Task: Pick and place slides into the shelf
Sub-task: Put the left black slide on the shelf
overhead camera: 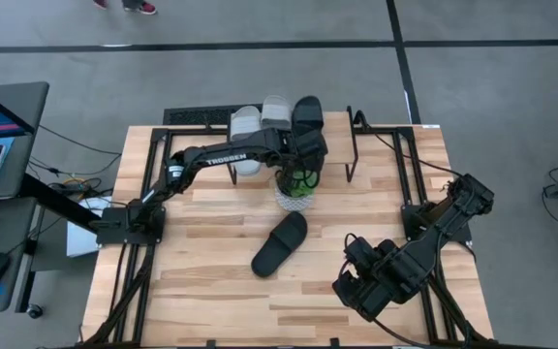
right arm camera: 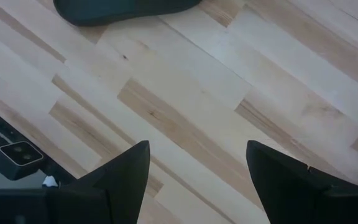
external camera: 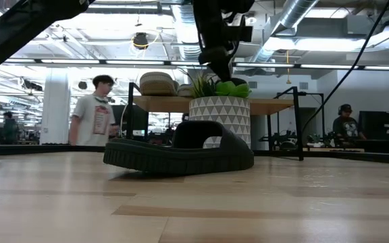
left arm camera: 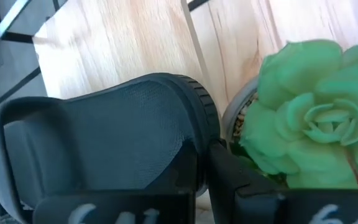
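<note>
**Three slides up top, one black slide loose on the table**

My left gripper (overhead camera: 303, 167) hangs clenched at the front edge of the shelf (overhead camera: 337, 126), grasping the black slide there by its edge. Two grey slides (overhead camera: 246, 128) and a black slide (overhead camera: 308, 114) sit side by side on the plank. A potted succulent (overhead camera: 296, 189) stands right under my fingers. The other black slide (overhead camera: 280, 243) lies on bare tabletop (overhead camera: 211, 291), open wood around it. My right gripper (overhead camera: 356, 286) waits near the front right corner, spread wide, empty.

Illumination is bright and even from overhead ceiling strip lights (external camera: 147, 64); the close green plastic succulent (left arm camera: 312, 118) appears soft-focused.
</note>
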